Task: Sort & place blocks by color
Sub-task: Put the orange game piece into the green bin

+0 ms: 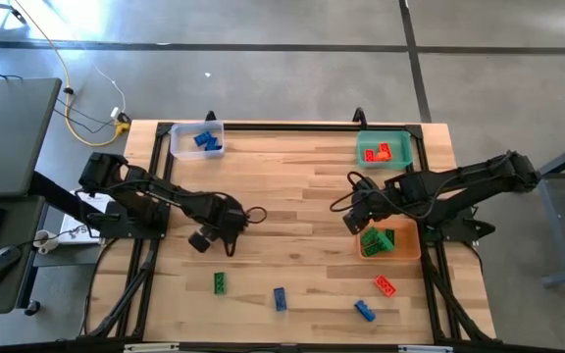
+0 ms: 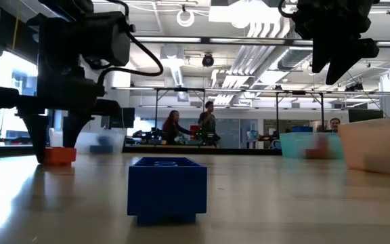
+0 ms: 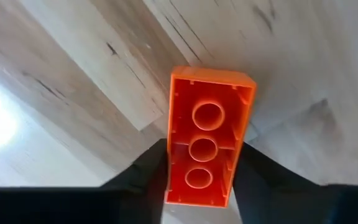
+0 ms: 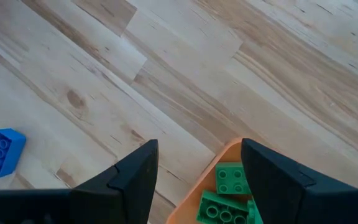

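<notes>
My left gripper [image 3: 201, 186] points down at the table's left middle [image 1: 205, 238] and is shut on a red block [image 3: 207, 134] that lies underside up, its hollow tubes showing. The low view shows this block [image 2: 60, 155] resting on the wood. My right gripper [image 4: 197, 186] hangs open above the far-left rim of the orange bin [image 1: 408, 252], which holds green blocks [image 4: 225, 193]. Loose on the near part of the table lie a green block [image 1: 220, 282], two blue blocks [image 1: 280, 298] [image 1: 364, 310] and a red one [image 1: 385, 285]. My left gripper pinches the red block's two long sides [image 3: 171, 163] between its two fingers, near one end. The fingers come from above, pointing down, and lie across the block. The block sits flat on the table, open underside up.
A clear bin [image 1: 177, 145] with blue blocks stands at the far left, a teal bin [image 1: 403, 140] with red blocks at the far right. One blue block [image 2: 166, 188] is close to the low camera. Bare wood lies across the table's middle.
</notes>
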### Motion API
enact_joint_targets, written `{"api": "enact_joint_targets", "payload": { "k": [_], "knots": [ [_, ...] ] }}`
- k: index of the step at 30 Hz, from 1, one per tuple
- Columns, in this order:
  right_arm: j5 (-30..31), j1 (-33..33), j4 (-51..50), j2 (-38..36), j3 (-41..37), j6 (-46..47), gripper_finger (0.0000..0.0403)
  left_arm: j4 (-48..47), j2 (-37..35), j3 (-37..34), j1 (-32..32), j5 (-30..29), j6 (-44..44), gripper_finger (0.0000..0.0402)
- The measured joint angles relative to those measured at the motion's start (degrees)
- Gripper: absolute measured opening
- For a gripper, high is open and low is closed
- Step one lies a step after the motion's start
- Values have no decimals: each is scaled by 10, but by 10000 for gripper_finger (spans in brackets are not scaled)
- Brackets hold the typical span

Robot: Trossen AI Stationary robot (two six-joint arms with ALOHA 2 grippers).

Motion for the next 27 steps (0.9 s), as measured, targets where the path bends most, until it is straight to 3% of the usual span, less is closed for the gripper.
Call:
{"api": "enact_joint_targets", "payload": {
  "k": [1, 12, 22, 27],
  "knots": [
    [0, 0, 0, 0, 0, 0, 216, 0, 0, 1, 0, 5, -17, 104],
    [-2, 0, 45, 0, 0, -15, 216, 2, 2, 51, 1, 26, -193, 103],
    [-24, 0, 206, 0, 0, -118, 216, 25, 2, 173, 2, -6, -229, 103],
    [-50, 0, 303, 0, 0, -212, 216, 65, 2, 227, 17, 38, -230, 103]
  ]
}}
